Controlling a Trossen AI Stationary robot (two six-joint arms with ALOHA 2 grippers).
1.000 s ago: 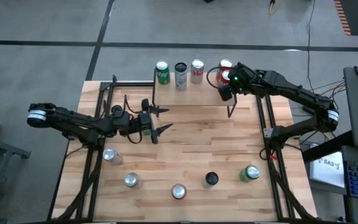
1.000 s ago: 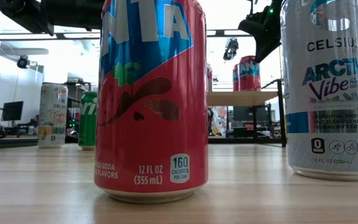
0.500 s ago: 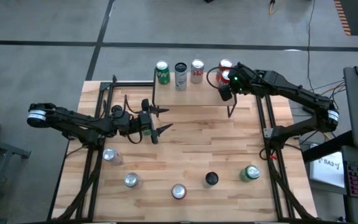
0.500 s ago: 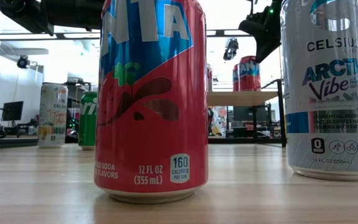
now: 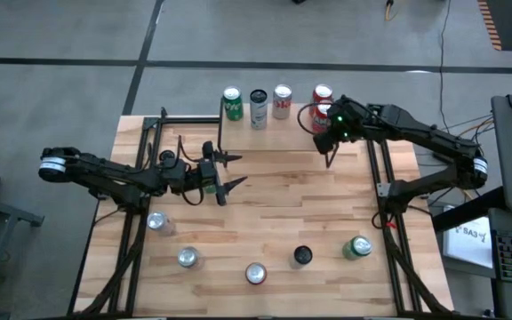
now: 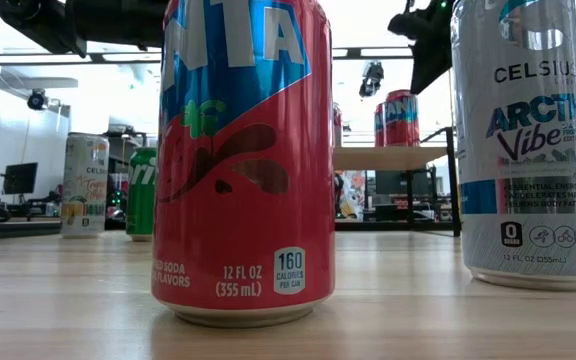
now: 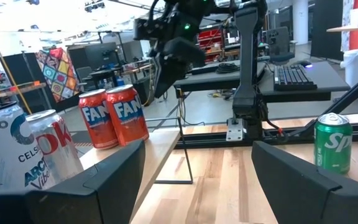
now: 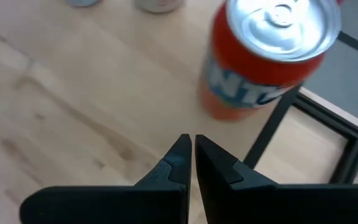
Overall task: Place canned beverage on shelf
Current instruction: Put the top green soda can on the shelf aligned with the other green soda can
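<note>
High view: right claw (image 5: pixel 325 140) clenched, empty, by Fanta cans (image 5: pixel 323 95) on shelf (image 5: pixel 274 133); left claw (image 5: pixel 229 172) released.

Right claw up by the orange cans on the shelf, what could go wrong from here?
The right claw is shut and hangs close beside an orange can that stands near the shelf edge; a sideways swing could tip it off. A second orange can stands right next to it, so one knock may topple both. The left claw waits open over mid-table.
</note>
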